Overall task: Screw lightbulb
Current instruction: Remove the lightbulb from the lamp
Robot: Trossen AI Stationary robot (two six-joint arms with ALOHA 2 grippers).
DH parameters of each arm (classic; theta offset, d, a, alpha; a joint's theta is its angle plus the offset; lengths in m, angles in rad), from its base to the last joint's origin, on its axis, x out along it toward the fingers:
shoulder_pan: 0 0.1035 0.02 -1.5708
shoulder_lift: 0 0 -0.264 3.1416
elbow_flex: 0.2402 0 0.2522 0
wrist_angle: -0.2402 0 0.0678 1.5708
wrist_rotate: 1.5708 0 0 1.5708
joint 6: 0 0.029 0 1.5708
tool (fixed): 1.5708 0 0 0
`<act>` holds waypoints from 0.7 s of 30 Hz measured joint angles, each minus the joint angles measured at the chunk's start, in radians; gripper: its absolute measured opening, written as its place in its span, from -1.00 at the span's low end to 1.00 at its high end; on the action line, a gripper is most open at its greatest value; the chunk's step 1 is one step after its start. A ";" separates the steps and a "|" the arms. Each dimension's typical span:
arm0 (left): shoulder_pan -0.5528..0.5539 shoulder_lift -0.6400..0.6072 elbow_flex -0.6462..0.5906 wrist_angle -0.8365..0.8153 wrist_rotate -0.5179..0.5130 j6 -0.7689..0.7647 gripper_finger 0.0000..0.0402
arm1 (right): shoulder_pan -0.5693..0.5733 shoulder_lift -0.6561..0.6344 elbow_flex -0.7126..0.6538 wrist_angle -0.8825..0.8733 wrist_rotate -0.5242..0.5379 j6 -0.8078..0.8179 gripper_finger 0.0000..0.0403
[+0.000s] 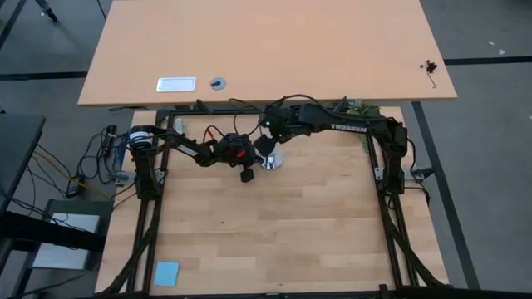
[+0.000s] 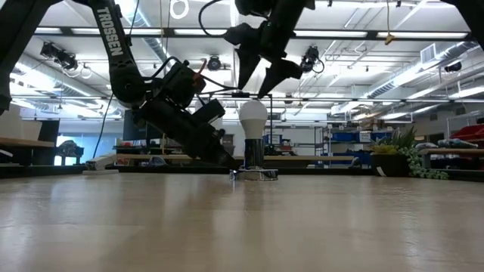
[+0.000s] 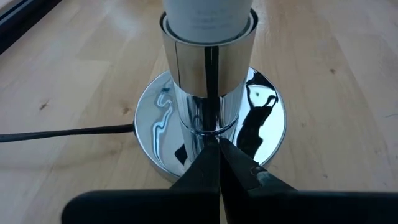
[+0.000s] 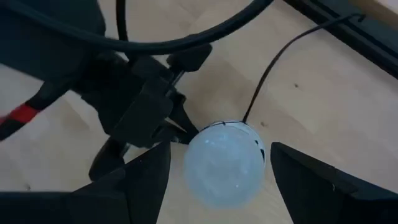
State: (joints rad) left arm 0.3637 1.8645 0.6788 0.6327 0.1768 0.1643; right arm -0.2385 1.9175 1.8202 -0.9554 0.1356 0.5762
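I see the lightbulb (image 2: pixel 253 117) standing upright in the chrome socket (image 3: pixel 208 68), toward the far middle of the wooden table (image 1: pixel 274 232). Bulb is white, matte, pear-shaped: round dome on top, narrowing to a neck that drops into the socket collar. From the right wrist camera it reads as a pale frosted globe (image 4: pixel 225 163). Its screw base is hidden inside the collar, so I can't say how far it is threaded in.

The socket is a polished cylinder on a round mirror-finish disc (image 3: pixel 267 118) lying flat on the wood, with a black cord (image 3: pixel 62 133) running off from the disc's edge.

Right gripper (image 2: pixel 259 79) hangs directly above the bulb, fingers spread wide and pointing down. In the right wrist camera its two dark fingers (image 4: pixel 140 180) sit either side of the dome with a gap on both sides; I see no contact.

Left gripper (image 3: pixel 218 163) is low on the table beside the socket, angled down, jaws pressed together with nothing between them. Its tips sit right at the foot of the socket cylinder over the disc; whether they actually touch the chrome I can't tell.

In the overhead view both arms meet at the socket (image 1: pixel 271 159), left from the left side, right from the right.
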 joint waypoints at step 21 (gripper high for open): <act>0.000 0.000 0.000 0.002 0.000 -0.009 -1.00 | 0.027 0.010 -0.121 0.101 0.074 -0.292 0.30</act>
State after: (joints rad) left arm 0.3637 1.8645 0.6788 0.6342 0.1772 0.1555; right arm -0.2113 1.9278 1.6989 -0.8543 0.2093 0.2847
